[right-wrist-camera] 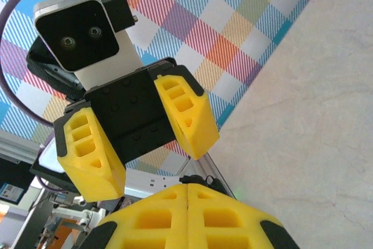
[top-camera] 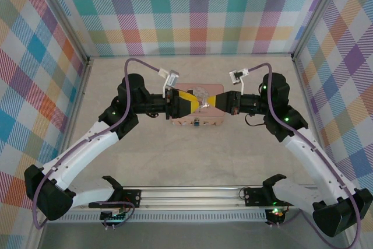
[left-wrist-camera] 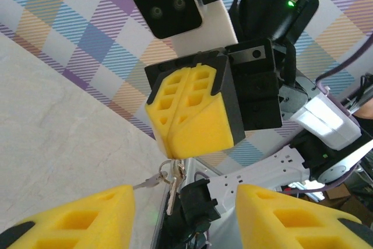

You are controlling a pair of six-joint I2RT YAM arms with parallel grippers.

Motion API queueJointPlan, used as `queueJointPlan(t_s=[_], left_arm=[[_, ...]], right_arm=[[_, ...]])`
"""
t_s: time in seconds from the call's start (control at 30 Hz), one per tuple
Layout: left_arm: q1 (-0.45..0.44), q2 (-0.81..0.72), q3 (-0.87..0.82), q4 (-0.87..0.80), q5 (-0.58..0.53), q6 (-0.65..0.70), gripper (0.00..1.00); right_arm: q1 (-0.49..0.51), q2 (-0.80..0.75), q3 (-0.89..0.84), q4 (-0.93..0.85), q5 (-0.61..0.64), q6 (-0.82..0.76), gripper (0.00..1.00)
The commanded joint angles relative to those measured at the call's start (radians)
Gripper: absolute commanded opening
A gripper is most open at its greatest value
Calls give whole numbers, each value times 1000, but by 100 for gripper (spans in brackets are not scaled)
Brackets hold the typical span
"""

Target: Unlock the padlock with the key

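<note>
A small bunch of keys on a ring hangs from my right gripper (left-wrist-camera: 175,157), whose yellow pads are shut on it. One key (left-wrist-camera: 170,192) points down and a second sticks out to the left. My left gripper (left-wrist-camera: 185,205) faces it tip to tip, open, with nothing between its fingers and the keys just beyond them. From above, both grippers meet over the pink tin (top-camera: 179,122), left gripper (top-camera: 189,103) and right gripper (top-camera: 224,102). A tiny bluish padlock (top-camera: 199,122) sits at the tin's near edge. In the right wrist view my right gripper (right-wrist-camera: 187,193) is shut and the left gripper (right-wrist-camera: 160,164) stands open.
Checked walls close in the pale table (top-camera: 192,161) at the back and both sides. A metal rail (top-camera: 192,193) with the arm bases runs along the near edge. Purple cables with white connectors (top-camera: 173,78) arch over each wrist.
</note>
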State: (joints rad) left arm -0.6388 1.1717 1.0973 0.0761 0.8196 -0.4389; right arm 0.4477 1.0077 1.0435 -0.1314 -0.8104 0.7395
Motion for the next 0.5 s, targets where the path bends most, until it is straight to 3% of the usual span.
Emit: queueJointPlan(t_s=[0.0, 0.27, 0.47], left_arm=[[8, -20, -27, 37, -51, -33, 54], [8, -11, -78, 186, -174, -187, 64], [7, 29, -109, 349, -184, -332, 69]], right_arm=[[6, -43, -29, 123, 41, 21, 0], [6, -142, -192, 377, 212, 83, 0], [6, -161, -273, 507, 285, 137, 0]])
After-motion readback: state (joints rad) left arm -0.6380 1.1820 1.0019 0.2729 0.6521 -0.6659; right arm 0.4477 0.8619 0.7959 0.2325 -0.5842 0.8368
